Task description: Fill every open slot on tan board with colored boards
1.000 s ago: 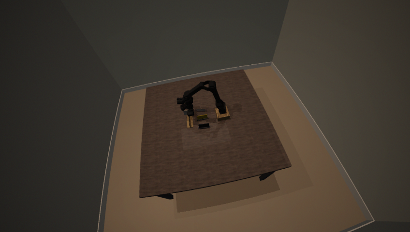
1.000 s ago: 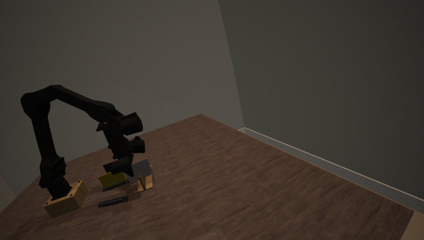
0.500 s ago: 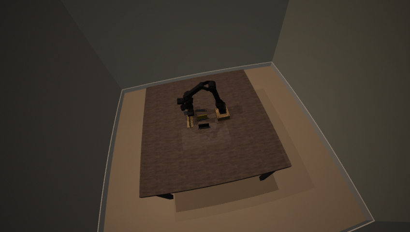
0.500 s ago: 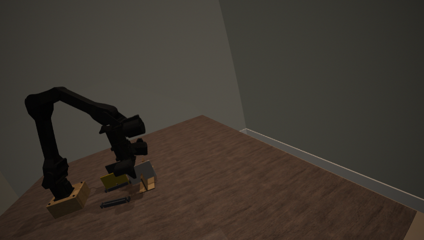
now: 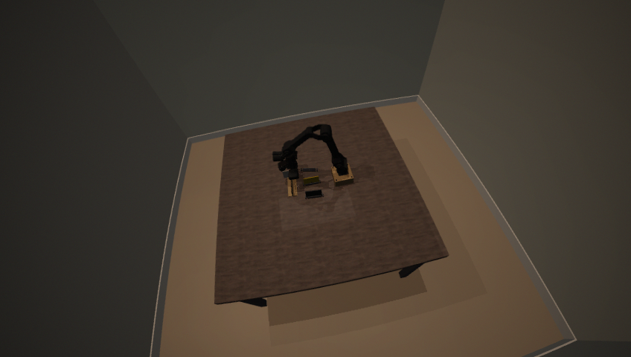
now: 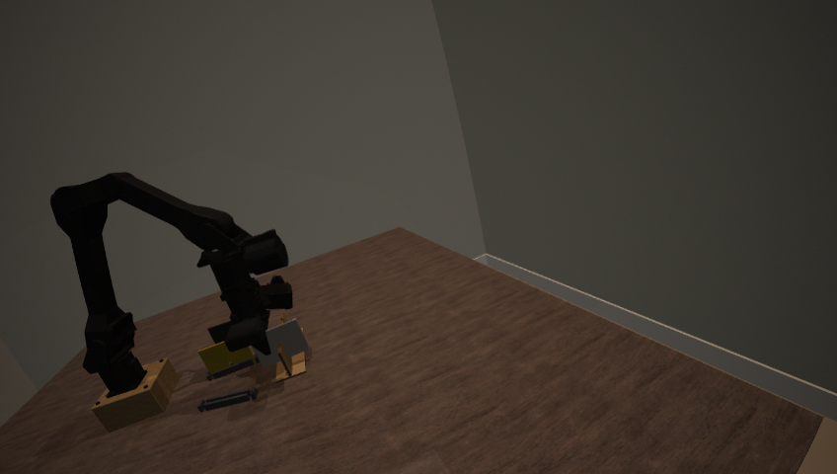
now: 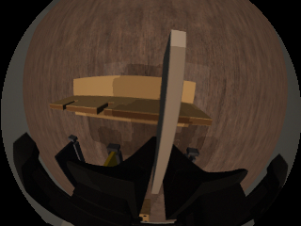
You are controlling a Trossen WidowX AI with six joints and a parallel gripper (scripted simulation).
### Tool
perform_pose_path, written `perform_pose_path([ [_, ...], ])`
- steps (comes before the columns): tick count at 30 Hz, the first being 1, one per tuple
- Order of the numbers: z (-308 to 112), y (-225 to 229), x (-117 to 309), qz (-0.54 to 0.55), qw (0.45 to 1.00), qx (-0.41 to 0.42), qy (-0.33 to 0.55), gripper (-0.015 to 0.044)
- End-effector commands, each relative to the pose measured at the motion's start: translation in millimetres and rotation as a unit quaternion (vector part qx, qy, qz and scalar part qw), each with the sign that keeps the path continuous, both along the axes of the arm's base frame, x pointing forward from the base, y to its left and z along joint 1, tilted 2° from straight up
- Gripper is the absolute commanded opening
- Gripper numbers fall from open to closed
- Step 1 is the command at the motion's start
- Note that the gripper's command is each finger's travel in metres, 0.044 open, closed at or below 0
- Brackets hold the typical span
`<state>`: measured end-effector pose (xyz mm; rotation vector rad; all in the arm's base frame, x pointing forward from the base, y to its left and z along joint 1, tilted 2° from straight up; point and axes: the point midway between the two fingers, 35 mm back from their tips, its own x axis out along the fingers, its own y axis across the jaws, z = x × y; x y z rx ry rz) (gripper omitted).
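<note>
Pale grey board (image 5: 286, 174) (image 6: 288, 340) (image 7: 172, 101): my gripper (image 5: 292, 175) (image 6: 258, 349) (image 7: 158, 141) pinches it upright, crosswise to the tan board (image 5: 289, 187) (image 6: 284, 359) (image 7: 136, 107); its far edge overhangs bare tabletop (image 5: 327, 248) (image 6: 470, 340) (image 7: 127, 33).

- No text, label, brand, number or sign can be read — neither in the top view nor in the exterior or wrist view.
- The tan board (image 5: 292, 193) (image 6: 284, 357) (image 7: 136, 107) and the yellow board (image 5: 311, 180) (image 6: 214, 357) (image 7: 110, 159) show no legible marking.
- The black arm (image 5: 328, 137) (image 6: 94, 264) shows no readable lettering — its surfaces are too dark to tell more.
</note>
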<state>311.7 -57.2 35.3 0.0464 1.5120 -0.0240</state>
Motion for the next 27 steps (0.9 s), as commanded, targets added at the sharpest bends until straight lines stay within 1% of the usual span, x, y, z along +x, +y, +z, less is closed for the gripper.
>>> perform_pose_path([
  [1, -1.7, 0.0, 0.0, -0.001, 1.0, 0.0, 0.0, 0.0],
  [27, -5.3, 0.0, 0.1, -0.001, 1.0, 0.0, 0.0, 0.0],
])
